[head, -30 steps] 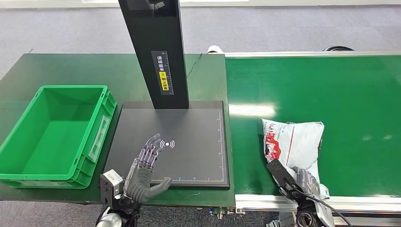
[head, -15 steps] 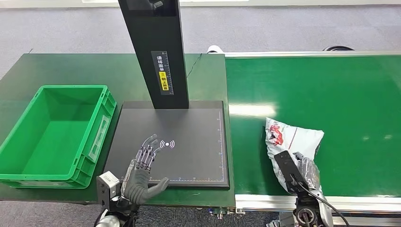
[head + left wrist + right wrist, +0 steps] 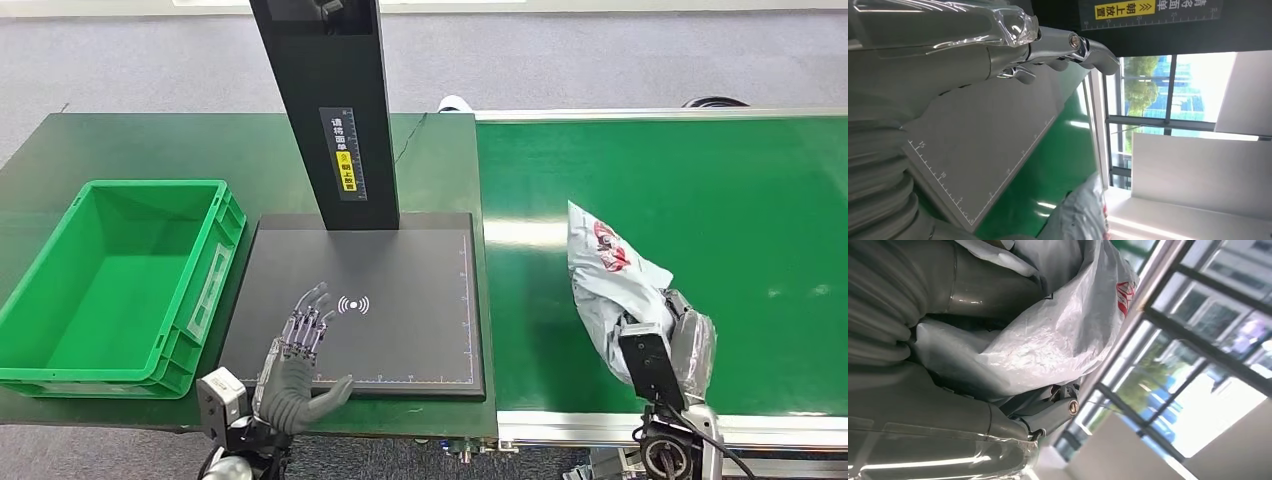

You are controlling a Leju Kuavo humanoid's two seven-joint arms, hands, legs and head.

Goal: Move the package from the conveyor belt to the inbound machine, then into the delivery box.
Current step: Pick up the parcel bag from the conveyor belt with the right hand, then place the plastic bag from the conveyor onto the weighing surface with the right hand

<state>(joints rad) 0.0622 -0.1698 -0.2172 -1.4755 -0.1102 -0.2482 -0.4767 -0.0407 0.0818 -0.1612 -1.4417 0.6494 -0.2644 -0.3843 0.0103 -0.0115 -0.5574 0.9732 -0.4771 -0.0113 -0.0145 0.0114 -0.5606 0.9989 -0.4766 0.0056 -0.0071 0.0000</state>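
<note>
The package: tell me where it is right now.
In the head view the package is on the right, held by the right hand over the green conveyor belt, just right of the black scanner plate.

Package (image 3: 612,275): formerly lying flat near the front edge of the conveyor belt (image 3: 740,190); now gripped by the right robot hand (image 3: 672,345), raised on end and tilted, red print turned upward, shifted further from the front edge.

Left robot hand (image 3: 300,350): drawn slightly back toward the front edge of the table (image 3: 150,145), fingers spread.
</note>
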